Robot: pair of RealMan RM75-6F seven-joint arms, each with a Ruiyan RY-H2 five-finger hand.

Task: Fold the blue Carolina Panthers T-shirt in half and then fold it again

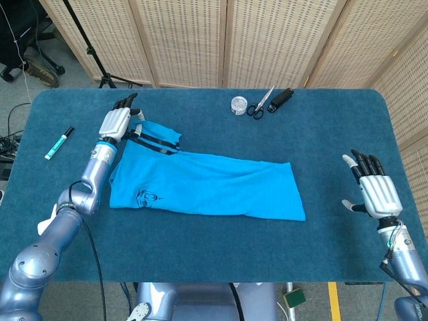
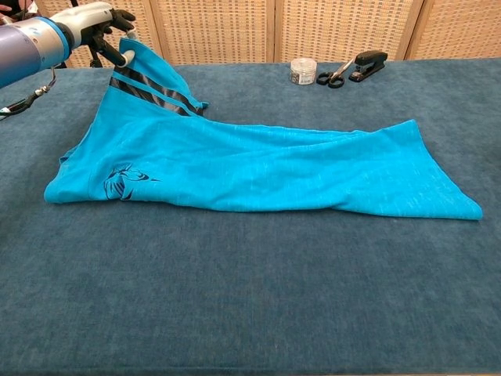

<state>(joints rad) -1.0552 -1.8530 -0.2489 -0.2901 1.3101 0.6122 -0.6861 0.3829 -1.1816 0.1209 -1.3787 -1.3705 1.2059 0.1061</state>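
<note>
Left hand (image 1: 118, 122) pinches the striped sleeve of the blue T-shirt (image 1: 207, 187), which lies on the table (image 1: 200, 247). Right hand (image 1: 374, 190), fingers spread and holding nothing, appears only in the head view.

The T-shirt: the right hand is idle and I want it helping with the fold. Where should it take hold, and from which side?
Probably the hem corner of the T-shirt nearest the right hand, approached from the robot's right. That end lies flat, and its corner points toward the open hand. The left hand holds the striped sleeve at the far end.
</note>
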